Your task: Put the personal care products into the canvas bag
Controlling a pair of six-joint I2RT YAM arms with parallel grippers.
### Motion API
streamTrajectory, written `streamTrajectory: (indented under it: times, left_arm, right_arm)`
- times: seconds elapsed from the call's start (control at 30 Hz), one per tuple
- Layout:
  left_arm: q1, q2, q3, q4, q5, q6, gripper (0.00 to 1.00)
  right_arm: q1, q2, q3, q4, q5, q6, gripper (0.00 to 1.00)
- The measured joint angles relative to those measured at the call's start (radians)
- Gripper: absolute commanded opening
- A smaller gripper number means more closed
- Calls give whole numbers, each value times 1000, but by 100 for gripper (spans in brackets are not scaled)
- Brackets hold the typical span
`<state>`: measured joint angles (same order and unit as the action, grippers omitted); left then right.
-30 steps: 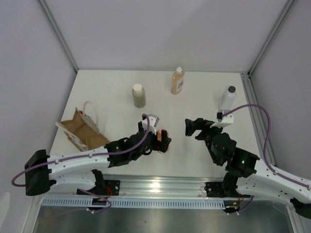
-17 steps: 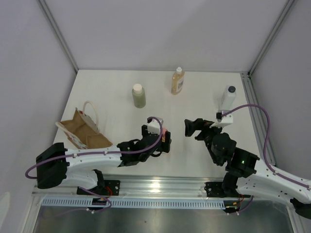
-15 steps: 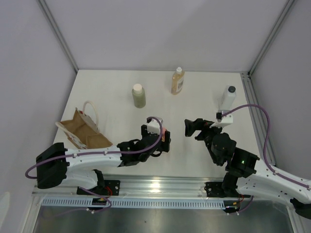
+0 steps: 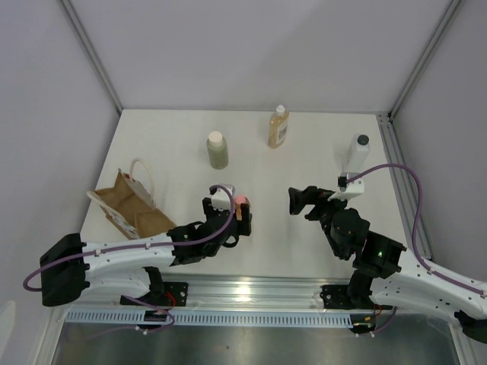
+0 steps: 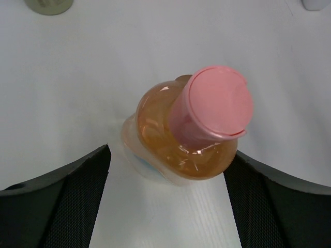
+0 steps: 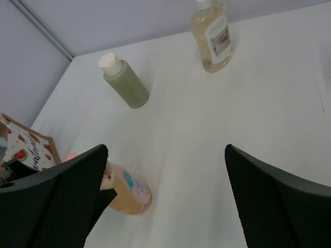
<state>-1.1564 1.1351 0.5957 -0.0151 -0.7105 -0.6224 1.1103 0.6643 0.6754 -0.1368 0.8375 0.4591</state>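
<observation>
My left hand reaches for the orange bottle to carry it left toward the canvas bag; my right hand waits open.

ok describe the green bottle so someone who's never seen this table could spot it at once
Start at the table's far edge, where three bottles stand upright in a loose row. The green bottle is the leftmost of them, to the left of the amber bottle and well away from the white bottle on the right side. It alone has a cloudy olive body under a plain white cap and no label.
</observation>
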Motion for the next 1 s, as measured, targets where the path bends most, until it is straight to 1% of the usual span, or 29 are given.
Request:
streamTrajectory:
  times: [0.3, 0.47, 0.63, 0.8, 0.9, 1.0]
  left_arm:
    - [0, -128, -64, -54, 11, -61, 88]
    - [-7, -137, -67, -55, 18, -69, 89]
    - [-34, -51, -43, -59, 13, -70, 93]
    - [-35, 77, 47, -84, -23, -85, 95]
    - [-34, 159, 119, -117, -60, -100, 94]
    - [-20, 213, 153, -127, -74, -116, 90]
  right_arm:
    - [-2, 0, 0, 0, -8, 0, 99]
    - [-4, 0, 0, 0, -8, 0, 99]
    - [-5, 0, 0, 0, -8, 0, 99]
    - [-6, 0, 0, 0, -9, 0, 99]
    - [-6, 0, 0, 0, -12, 0, 99]
    - [-6, 0, 0, 0, -16, 0, 99]
